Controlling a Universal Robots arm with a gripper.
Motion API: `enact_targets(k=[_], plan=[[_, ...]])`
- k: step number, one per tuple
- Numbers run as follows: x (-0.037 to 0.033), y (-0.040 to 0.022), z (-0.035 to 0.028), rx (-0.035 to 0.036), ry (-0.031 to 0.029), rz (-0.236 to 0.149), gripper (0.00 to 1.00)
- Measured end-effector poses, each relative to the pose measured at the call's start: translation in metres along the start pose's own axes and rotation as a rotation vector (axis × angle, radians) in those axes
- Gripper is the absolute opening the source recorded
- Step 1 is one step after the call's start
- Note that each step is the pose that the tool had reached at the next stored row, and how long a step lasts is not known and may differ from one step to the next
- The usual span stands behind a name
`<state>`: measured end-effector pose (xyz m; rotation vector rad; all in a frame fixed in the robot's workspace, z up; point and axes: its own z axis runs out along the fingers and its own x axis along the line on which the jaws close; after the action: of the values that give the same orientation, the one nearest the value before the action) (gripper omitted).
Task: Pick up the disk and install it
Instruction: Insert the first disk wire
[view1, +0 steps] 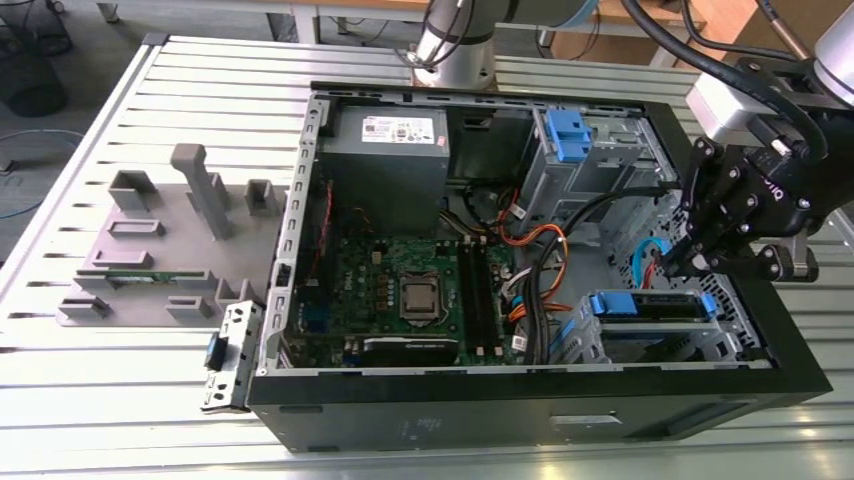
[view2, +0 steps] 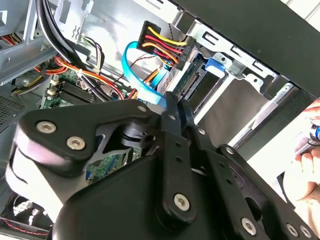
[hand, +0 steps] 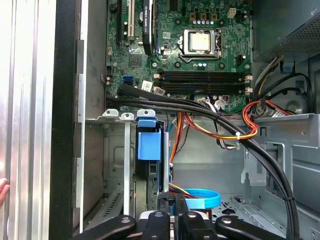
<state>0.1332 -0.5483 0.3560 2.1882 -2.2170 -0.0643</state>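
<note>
Exterior view, from its left to its right: a grey printed fixture plate (view1: 154, 250) with upright pegs and slots lies on the ribbed metal table (view1: 80, 400), just beside the open black computer case (view1: 534, 420). Inside the case, the green motherboard (view1: 400, 290) with its processor in the socket occupies the middle. The grey power supply (view1: 387, 150) with a small white sticker sits at the far edge, and a blue latch handle (view1: 566, 132) stands in the upper drive cage. Bundles of orange, red and black cables (view1: 534, 260) run between board and cages. Toward the exterior view's right, the disk (view1: 650, 306) sits in the lower drive bay near the case's front wall, its blue carrier frame showing. The black gripper (view1: 687, 262) hangs just above that bay, close to the disk's end; whether it touches the disk cannot be told.

In the second wrist view, the fingers (view2: 172, 117) are slightly apart with nothing between them, their tips near a blue flat cable (view2: 137, 82) and the disk's connector edge (view2: 187, 82). A person's hand (view2: 305, 165) shows outside the case.

In the first wrist view, the disk's blue frame (hand: 149, 142) stands in the bay beside the case wall, with the gripper (hand: 175, 212) close below it.
</note>
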Motion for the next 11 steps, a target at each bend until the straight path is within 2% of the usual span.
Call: enact_targets(k=[11], plan=[[0.0004, 0.0, 0.0, 0.0, 0.0, 0.0, 0.16]])
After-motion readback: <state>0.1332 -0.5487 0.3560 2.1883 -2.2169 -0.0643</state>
